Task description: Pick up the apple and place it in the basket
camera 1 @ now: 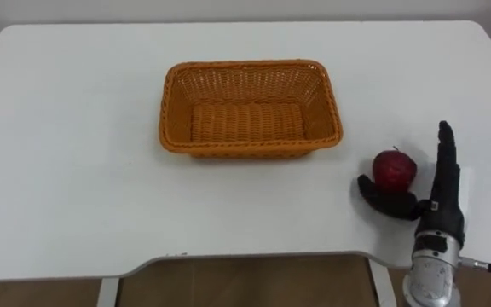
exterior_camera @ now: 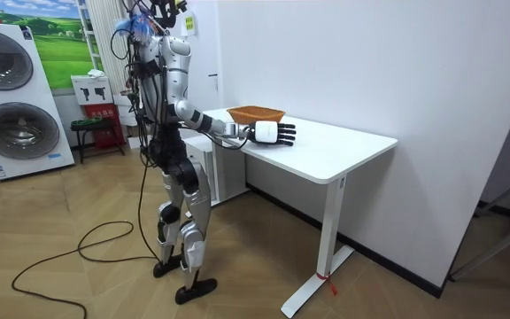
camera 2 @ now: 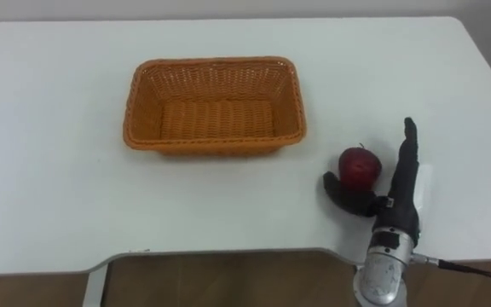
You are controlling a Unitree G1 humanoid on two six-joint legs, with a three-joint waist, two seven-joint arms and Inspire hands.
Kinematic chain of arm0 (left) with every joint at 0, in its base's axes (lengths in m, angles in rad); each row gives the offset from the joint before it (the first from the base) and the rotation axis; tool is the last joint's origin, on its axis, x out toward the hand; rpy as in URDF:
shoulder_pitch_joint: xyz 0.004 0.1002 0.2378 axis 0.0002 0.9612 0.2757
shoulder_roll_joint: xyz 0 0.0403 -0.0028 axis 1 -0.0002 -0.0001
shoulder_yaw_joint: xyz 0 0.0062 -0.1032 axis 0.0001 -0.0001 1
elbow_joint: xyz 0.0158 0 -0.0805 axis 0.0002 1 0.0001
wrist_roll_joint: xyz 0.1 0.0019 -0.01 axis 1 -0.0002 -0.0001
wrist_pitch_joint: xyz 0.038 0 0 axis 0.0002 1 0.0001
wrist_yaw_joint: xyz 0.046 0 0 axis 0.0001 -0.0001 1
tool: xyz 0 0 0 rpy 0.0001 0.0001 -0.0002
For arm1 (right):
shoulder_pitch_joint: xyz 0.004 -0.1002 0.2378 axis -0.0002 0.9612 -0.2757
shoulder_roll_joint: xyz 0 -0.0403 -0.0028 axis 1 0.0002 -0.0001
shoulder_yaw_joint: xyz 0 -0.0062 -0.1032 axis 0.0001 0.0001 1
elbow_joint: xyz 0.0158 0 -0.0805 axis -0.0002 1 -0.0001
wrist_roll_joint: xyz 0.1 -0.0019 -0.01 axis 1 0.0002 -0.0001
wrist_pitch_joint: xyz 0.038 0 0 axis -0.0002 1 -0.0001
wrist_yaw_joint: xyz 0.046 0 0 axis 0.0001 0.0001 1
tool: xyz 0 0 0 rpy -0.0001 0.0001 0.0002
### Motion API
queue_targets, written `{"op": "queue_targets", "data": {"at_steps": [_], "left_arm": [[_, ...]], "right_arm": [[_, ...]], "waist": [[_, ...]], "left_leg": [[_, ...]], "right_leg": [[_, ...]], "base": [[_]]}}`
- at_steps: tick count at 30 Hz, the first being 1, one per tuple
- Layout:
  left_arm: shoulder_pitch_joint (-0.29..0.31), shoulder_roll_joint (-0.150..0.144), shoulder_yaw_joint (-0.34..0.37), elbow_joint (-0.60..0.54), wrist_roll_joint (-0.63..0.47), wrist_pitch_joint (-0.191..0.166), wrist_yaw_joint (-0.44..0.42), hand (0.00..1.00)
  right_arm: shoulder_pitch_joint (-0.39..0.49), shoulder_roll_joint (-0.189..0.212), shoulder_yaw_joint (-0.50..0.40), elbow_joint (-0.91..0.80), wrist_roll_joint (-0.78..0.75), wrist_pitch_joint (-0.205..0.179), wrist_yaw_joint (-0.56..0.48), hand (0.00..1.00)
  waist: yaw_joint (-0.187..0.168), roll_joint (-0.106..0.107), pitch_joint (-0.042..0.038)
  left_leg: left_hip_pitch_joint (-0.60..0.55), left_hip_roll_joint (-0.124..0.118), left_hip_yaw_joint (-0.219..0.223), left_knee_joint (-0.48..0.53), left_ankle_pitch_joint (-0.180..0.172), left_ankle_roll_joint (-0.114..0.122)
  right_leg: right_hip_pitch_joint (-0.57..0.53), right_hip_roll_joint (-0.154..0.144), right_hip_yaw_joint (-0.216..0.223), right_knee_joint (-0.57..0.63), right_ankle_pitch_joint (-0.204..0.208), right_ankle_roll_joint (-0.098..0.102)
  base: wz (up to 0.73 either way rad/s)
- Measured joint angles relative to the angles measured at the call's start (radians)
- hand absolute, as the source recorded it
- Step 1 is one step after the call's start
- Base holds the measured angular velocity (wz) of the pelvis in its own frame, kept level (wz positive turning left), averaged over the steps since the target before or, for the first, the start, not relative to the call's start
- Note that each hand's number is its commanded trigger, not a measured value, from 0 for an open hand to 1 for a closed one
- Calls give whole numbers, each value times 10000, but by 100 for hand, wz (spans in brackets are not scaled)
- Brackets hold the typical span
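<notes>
Right hand (camera 1: 440,192) extended forward, fingers straight, thumb spread.

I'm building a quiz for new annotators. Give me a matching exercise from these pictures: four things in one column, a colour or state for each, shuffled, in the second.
Things:
1. apple
2. basket
3. right hand
4. table

Descriptions:
A. white
B. open, fingers straight
C. orange, empty
D. red, beside the hand

Pairs: 1-D, 2-C, 3-B, 4-A

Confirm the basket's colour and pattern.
The basket is orange, with a woven wicker pattern; it shows best in the left eye view.
</notes>
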Motion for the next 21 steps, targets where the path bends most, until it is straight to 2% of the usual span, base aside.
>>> {"op": "queue_targets", "data": {"at_steps": [1,2,3,4,10,15,21], "left_arm": [[-4,1,2,16,3,1,-23,0],[-9,0,14,14,7,1,-39,0],[-13,6,31,12,21,1,-112,0],[-13,18,36,10,22,1,-189,0],[7,33,49,-80,43,6,-385,0],[76,44,51,-391,44,6,-427,0],[83,43,51,-419,41,6,-457,0]], "right_arm": [[4,-3,3,0,-11,0,84,0],[9,-2,2,2,-44,0,104,25],[21,-2,-7,2,-117,0,186,60],[35,-4,-15,9,-193,0,273,100],[36,-22,-254,144,-680,-7,264,100],[-17,-50,-602,353,-1066,-15,243,100],[-38,-49,-740,363,-1117,-25,156,100]], "waist": [[0,-1,-1],[4,-2,-1],[4,-2,-2],[4,-3,-3],[8,-29,-21],[26,-90,-82],[38,-82,-83]], "left_leg": [[1,2,4,0,0,0],[1,2,5,0,0,0],[2,2,8,0,0,0],[1,2,9,0,0,0],[0,5,8,2,0,0],[1,17,9,3,0,0],[2,27,10,3,0,0]], "right_leg": [[0,1,1,-4,2,-3],[-1,1,-1,-4,2,-3],[-4,0,0,-4,4,-3],[-8,0,-4,-4,11,-4],[-17,2,-14,-17,33,-7],[-18,17,-11,-22,45,-16],[-18,26,-12,-22,50,-22]], "base": [[0],[0],[0],[0],[0],[0],[0]]}}
